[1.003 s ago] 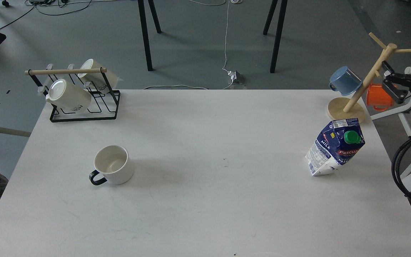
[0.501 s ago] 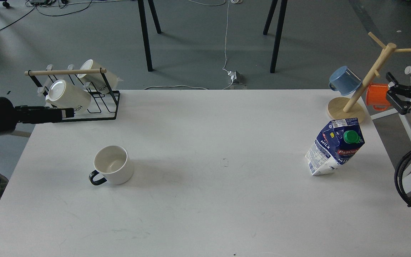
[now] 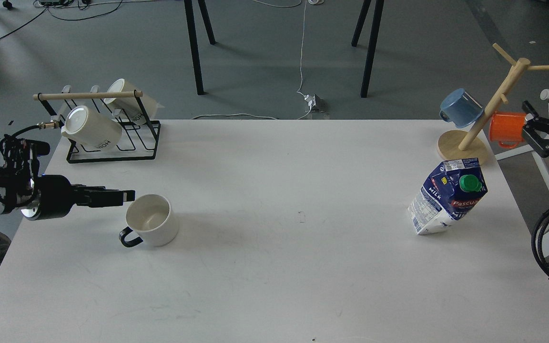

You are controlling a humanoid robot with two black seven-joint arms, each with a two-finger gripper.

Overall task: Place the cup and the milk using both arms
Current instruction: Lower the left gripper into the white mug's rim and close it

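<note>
**Left gripper at cup rim, right gripper off-table by the mug tree**

cup: white glazed ceramic, squat cylinder, black loop handle pointing front-left. Upright, empty, on the left half of the table.

milk carton: blue/white printed paperboard, gable top, green screw cap, sides dented. On the right side, standing upright.

left gripper: matte black, fingers seen side-on, tip just beside the cup's left rim. Fingers are apart; can't tell whether it touches.

right gripper: black, off the table's right edge, next to the orange mug. Fingers spread, holding nothing.

Table: matte white, rounded corners, faint scuffs.

Back left: black wire rack with wooden bar, two cream mugs on their sides. Back right: wooden mug tree, round base, blue mug hanging.

Room: grey floor, black table legs, loose cables.
</note>
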